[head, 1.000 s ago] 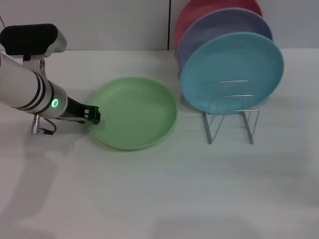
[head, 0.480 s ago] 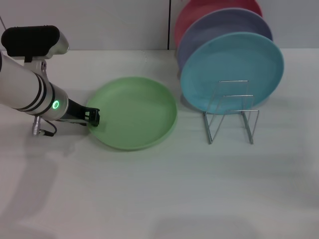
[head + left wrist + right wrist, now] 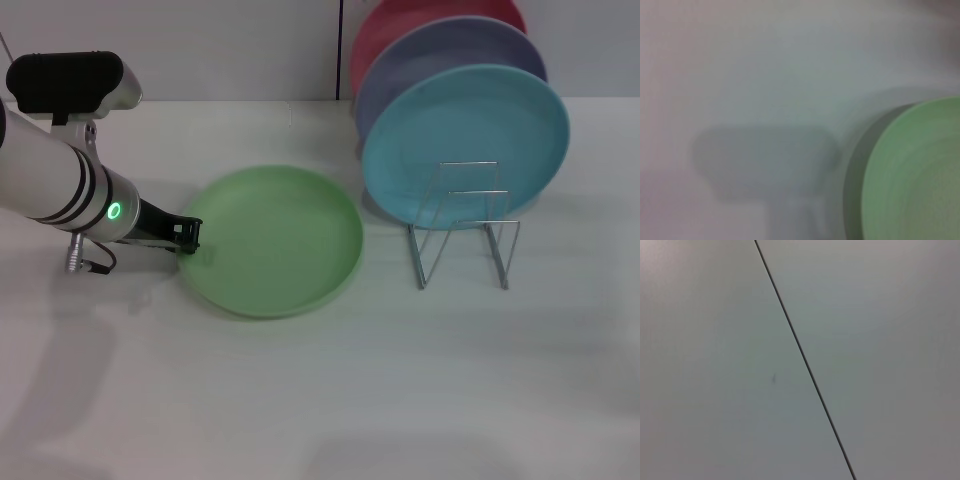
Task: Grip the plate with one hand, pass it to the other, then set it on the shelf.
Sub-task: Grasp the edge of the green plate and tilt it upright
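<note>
Tipped slightly on the counter [image 3: 300, 400], the green plate [image 3: 272, 240] is just to the right of the left end effector [image 3: 187, 235], which meets its left rim. Whether it is clenched on the rim, I cannot tell. The right end effector is not in view, so the left arm is nearer. The wire shelf [image 3: 465, 225] stands well apart, further right, beside the blue plate [image 3: 465, 135].

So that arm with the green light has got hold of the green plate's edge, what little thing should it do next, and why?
Probably lift a little. The left gripper sits at the near-left rim of the light green plate, which looks slightly tipped but still low over the table. Raising it clear would let it be carried toward the other arm, which is out of sight, before going to the wire rack.
</note>
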